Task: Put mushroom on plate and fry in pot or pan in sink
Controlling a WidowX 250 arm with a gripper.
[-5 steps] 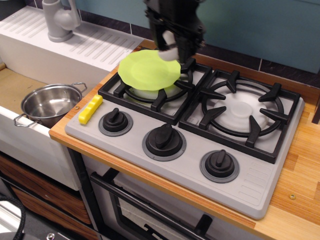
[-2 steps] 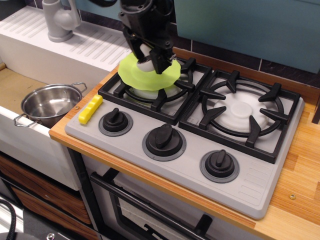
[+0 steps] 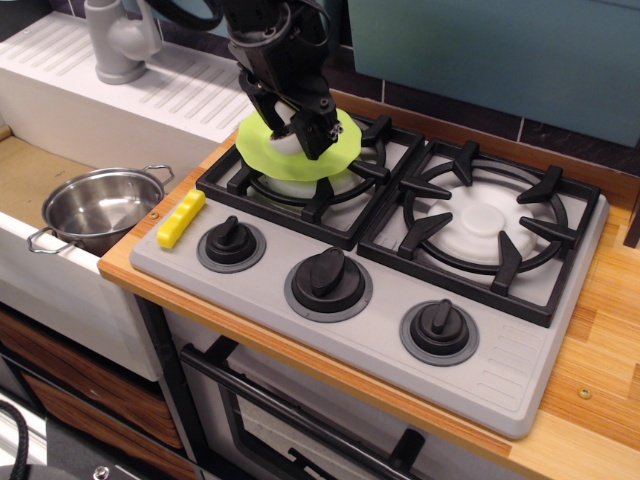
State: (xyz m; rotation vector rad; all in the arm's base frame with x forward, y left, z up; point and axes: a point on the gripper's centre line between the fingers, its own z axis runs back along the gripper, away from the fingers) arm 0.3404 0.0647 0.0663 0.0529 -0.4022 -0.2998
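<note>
Mushroom time: the black robot hand (image 3: 297, 122) is low over the round lime-green plastic plate (image 3: 262, 152) on the back-left burner, pinching the small white toy mushroom (image 3: 291, 140). Best bet is letting go only once it's seated mid-plate, then lifting straight up. Yellow ridged plastic fry (image 3: 181, 217) waits at the surface's left edge, shiny steel pot (image 3: 98, 207) in the white sink (image 3: 60, 120). No readable labels anywhere.

Arm: black, blocky housing with angular edges and glossy highlights. Gripper (image 3: 297, 122): black, two short fingers (image 3: 318, 137) tapering from a wider body
</note>
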